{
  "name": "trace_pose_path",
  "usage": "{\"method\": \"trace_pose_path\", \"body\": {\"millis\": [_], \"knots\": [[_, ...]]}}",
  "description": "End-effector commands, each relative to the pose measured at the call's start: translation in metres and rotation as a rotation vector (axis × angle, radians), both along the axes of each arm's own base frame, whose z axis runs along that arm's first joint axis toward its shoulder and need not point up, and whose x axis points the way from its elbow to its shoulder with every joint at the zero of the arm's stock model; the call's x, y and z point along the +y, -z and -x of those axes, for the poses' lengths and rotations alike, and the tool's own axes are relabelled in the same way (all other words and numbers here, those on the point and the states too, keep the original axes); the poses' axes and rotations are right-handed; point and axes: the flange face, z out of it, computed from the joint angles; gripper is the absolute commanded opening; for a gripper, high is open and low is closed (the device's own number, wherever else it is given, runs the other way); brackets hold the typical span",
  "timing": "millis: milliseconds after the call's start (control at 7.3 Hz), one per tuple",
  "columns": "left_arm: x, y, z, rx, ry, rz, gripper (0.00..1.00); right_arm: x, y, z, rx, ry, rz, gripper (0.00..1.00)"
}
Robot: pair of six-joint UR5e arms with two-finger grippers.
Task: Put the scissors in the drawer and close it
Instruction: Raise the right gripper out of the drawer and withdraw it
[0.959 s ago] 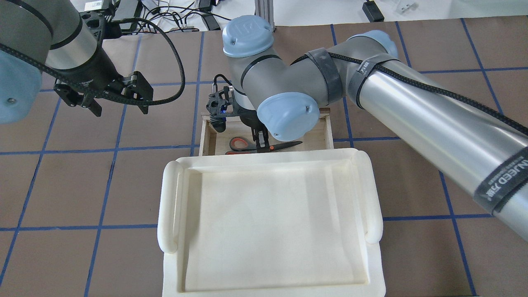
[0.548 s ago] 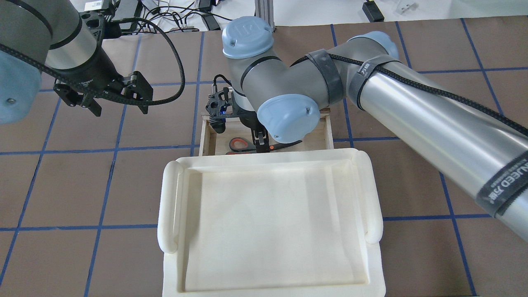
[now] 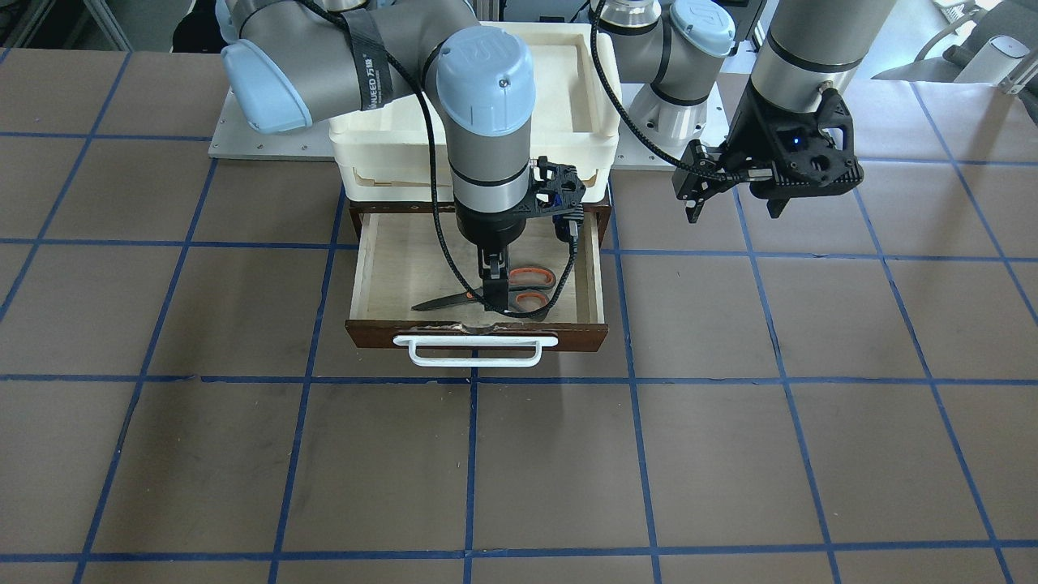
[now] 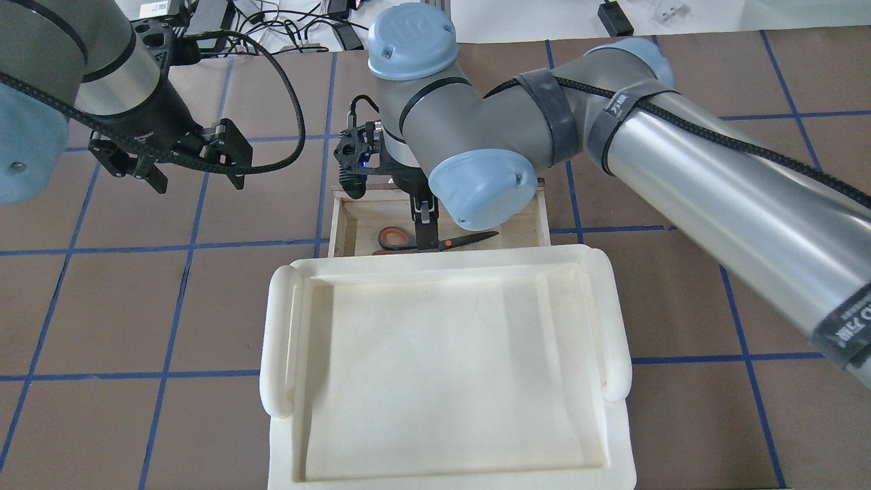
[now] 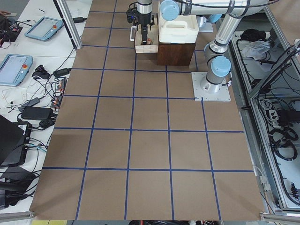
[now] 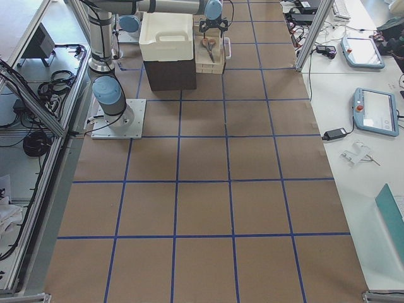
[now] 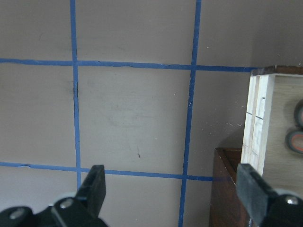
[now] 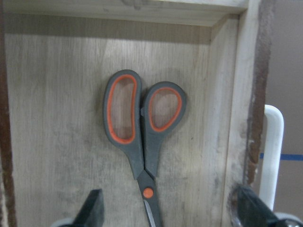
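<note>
The scissors (image 3: 519, 290) lie flat on the pale floor of the open drawer (image 3: 454, 334), handles toward the robot's left. They also show in the overhead view (image 4: 449, 241) and the right wrist view (image 8: 142, 137). My right gripper (image 3: 493, 302) hangs straight down over the scissors' pivot with its fingers wide apart, open and empty (image 8: 173, 210). In the overhead view it (image 4: 425, 231) sits above the drawer (image 4: 337, 224). My left gripper (image 3: 730, 212) is open and empty, hovering over bare table beside the drawer's left side (image 4: 199, 184) (image 7: 173, 189).
Cream-white plastic trays (image 4: 279, 340) are stacked on the dark brown cabinet (image 5: 176, 54) behind the drawer. The drawer's white bar handle (image 3: 474, 350) faces away from the robot. The drawer's side wall (image 7: 258, 123) lies to the right in the left wrist view.
The right wrist has lifted a little over the drawer. The scissors stay in the same place on the drawer floor. The left arm has not moved.
</note>
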Motion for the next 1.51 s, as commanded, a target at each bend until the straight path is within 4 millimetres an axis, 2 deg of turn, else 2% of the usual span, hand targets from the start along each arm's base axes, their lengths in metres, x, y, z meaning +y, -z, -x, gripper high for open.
{"method": "trace_pose_path", "body": {"millis": [0, 274, 411, 685, 822, 959, 1232, 1369], "knots": [[0.0, 0.001, 0.0, 0.0, 0.0, -0.002, 1.0, -0.003, -0.041, 0.033, -0.021, 0.18, 0.037, 1.0], [0.0, 0.001, 0.0, 0.0, 0.0, -0.002, 1.0, -0.002, -0.081, 0.075, -0.052, 0.417, 0.067, 1.0], [-0.001, 0.002, 0.002, 0.011, 0.001, -0.002, 1.0, -0.001, -0.099, 0.094, -0.068, 0.481, 0.091, 1.0], [-0.008, 0.0, 0.001, 0.018, 0.002, 0.009, 1.0, -0.002, -0.124, 0.123, -0.111, 0.745, 0.125, 1.0], [-0.011, 0.005, 0.001, 0.018, 0.002, 0.0, 1.0, 0.001, -0.134, 0.132, -0.12, 0.792, 0.142, 1.0], [-0.01, 0.004, 0.001, 0.018, 0.002, 0.002, 1.0, 0.0, -0.14, 0.142, -0.132, 0.875, 0.152, 1.0], [-0.011, 0.011, 0.001, 0.01, -0.017, -0.011, 1.0, -0.001, -0.139, 0.151, -0.143, 1.092, 0.12, 1.0], [-0.02, 0.011, 0.004, 0.012, -0.032, 0.046, 1.0, -0.001, -0.137, 0.154, -0.144, 1.173, 0.103, 1.0]]}}
